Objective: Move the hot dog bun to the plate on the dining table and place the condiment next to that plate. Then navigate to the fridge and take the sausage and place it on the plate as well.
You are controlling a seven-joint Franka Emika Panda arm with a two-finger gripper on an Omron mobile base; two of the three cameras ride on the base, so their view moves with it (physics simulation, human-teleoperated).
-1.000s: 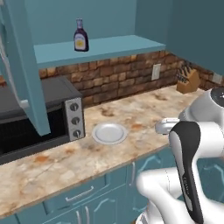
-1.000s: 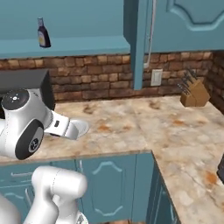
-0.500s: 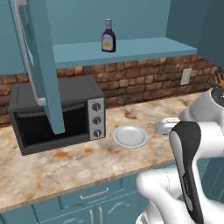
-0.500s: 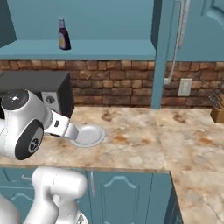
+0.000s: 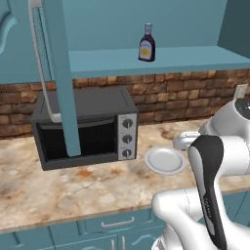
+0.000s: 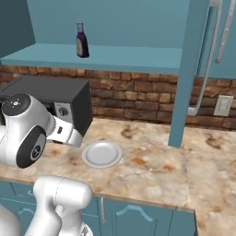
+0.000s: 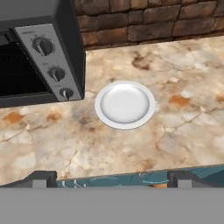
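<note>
Both base views show the condiment [image 5: 146, 43] [image 6: 82, 40] shelved.

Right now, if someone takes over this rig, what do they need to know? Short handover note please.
Gripper: open, holding nothing, above the front edge of the wall counter.
Condiment bottle: upright on the teal shelf above the microwave, untouched.
Small white plate: on the counter just right of the microwave, nothing on it. It is not on the dining table, so it is not the job's plate.
Done: nothing I can confirm from here; whether the bun has been moved I cannot tell.
Left: bottle down and beside the plate on the dining table, then the sausage from the fridge onto that plate.
</note>
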